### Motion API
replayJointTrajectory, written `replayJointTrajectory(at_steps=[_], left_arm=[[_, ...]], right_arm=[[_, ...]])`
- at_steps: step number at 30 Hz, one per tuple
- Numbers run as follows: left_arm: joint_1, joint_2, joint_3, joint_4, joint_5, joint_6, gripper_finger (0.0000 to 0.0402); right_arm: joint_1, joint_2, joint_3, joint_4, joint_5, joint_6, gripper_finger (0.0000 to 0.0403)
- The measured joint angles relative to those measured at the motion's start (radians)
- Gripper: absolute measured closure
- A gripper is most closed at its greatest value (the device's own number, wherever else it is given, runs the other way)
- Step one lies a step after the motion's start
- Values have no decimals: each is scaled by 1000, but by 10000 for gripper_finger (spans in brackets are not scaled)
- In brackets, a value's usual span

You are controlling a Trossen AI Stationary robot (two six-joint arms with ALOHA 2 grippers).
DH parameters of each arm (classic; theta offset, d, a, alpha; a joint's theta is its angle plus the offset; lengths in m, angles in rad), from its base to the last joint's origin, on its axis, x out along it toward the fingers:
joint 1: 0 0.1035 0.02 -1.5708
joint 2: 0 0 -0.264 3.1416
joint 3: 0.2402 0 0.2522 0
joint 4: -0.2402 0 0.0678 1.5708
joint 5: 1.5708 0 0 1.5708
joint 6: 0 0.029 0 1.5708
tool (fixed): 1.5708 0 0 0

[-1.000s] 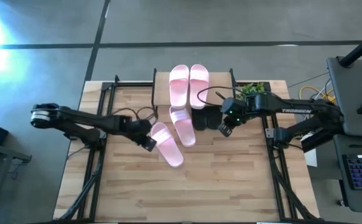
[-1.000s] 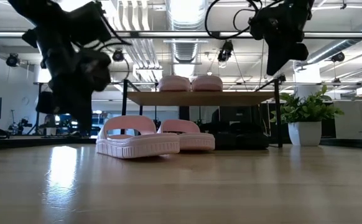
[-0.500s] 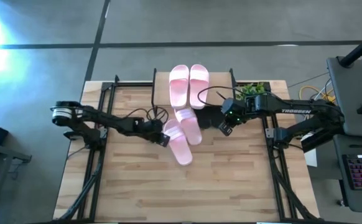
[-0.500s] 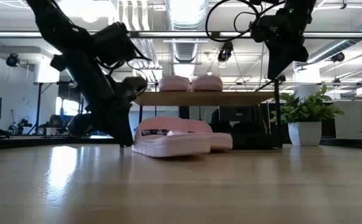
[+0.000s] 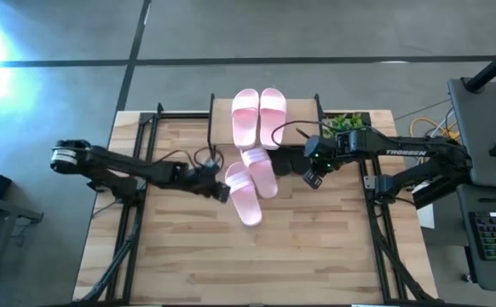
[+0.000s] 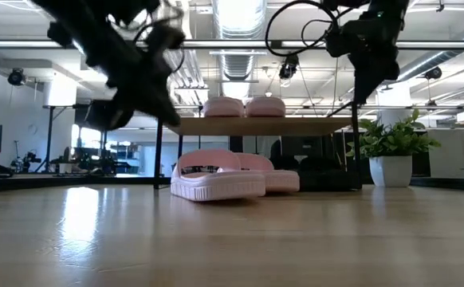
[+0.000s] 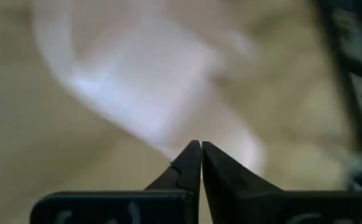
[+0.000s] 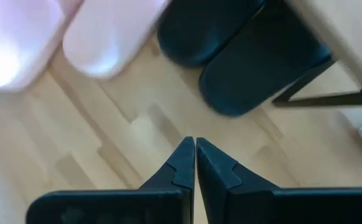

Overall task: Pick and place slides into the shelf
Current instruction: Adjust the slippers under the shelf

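Desk point(image 5: 180, 247): light wood, frame centre.
Left pincer point(image 5: 220, 193): together, raised off shoved pink slide point(image 5: 243, 194).
Right pincer point(image 5: 311, 180): together, hovering.
Shelf point(image 6: 256, 125): pair placed.

Only one piece of lettering found: white capitals along the dark forearm link of the right robot arm point(image 5: 412, 153), seen from above, apparently the maker's name, too small to spell out with certainty. Nothing legible on the pale pink foam slides, the black slides, the light wood shelf plank, the tabletop, or anything in the far room.
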Motion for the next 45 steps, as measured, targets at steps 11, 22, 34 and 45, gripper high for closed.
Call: replayJointTrajectory(at_steps=[11,22,34,45], left_arm=[[-192,308,255,76,90,239,402],[-241,596,521,-5,-44,516,402],[-240,611,543,-235,-126,521,402],[-120,608,522,-327,-249,623,402]], right_arm=[[-9,2,-6,-22,-48,-85,394],[-14,-4,-6,-68,-48,-76,394],[-14,-10,-10,-84,-15,-76,394],[-14,-10,-11,-79,29,-31,394]])
